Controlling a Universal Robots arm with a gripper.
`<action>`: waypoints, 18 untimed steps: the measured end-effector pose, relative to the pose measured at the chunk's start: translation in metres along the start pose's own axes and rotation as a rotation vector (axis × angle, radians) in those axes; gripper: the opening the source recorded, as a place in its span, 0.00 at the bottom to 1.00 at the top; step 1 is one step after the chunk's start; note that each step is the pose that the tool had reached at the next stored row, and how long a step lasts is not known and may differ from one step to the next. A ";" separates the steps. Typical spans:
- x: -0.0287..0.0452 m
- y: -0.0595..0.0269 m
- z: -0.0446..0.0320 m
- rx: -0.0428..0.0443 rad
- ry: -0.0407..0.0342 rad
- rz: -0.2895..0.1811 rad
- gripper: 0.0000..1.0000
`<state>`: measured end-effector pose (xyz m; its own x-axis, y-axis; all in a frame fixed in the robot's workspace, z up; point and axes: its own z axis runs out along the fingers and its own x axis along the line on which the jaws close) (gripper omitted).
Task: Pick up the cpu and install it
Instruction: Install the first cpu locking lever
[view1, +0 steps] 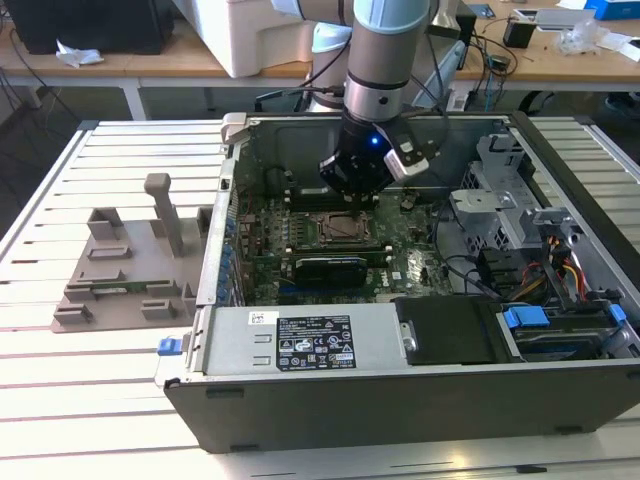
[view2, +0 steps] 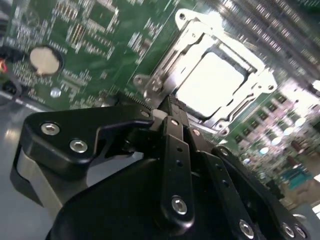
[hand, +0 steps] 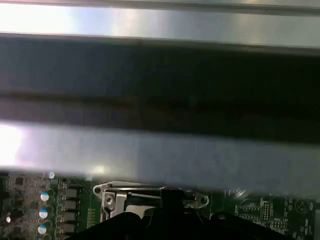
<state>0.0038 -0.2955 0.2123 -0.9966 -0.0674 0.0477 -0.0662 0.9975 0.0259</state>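
The cpu (view2: 212, 82), a silvery-white square, lies flat inside the metal frame of the motherboard socket (view2: 165, 70). My gripper (view2: 170, 104) hangs just above the socket's near edge, its black fingers drawn together to one tip with nothing between them. In the exterior view the gripper (view1: 358, 207) reaches down into the open computer case (view1: 400, 380), right over the socket (view1: 338, 226). In the first wrist view the gripper's dark tip (hand: 171, 196) stands in front of the socket frame (hand: 107, 192).
A grey plastic fixture (view1: 125, 265) with upright blocks sits on the slatted table at the exterior view's left. Inside the case are a power supply (view1: 300, 345), drive bays and cables (view1: 540, 270), and a coin cell (view2: 44, 59) on the green board. The case wall (hand: 160, 150) stands close by.
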 end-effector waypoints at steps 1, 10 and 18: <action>0.0002 -0.0034 -0.0001 0.0000 0.0000 0.000 0.11; 0.0021 -0.0321 -0.0007 0.0000 0.0000 0.000 0.11; 0.0027 -0.0326 -0.0103 0.0001 0.0000 0.000 0.11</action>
<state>0.0039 -0.3284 0.2219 -0.9966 -0.0674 0.0477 -0.0662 0.9975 0.0259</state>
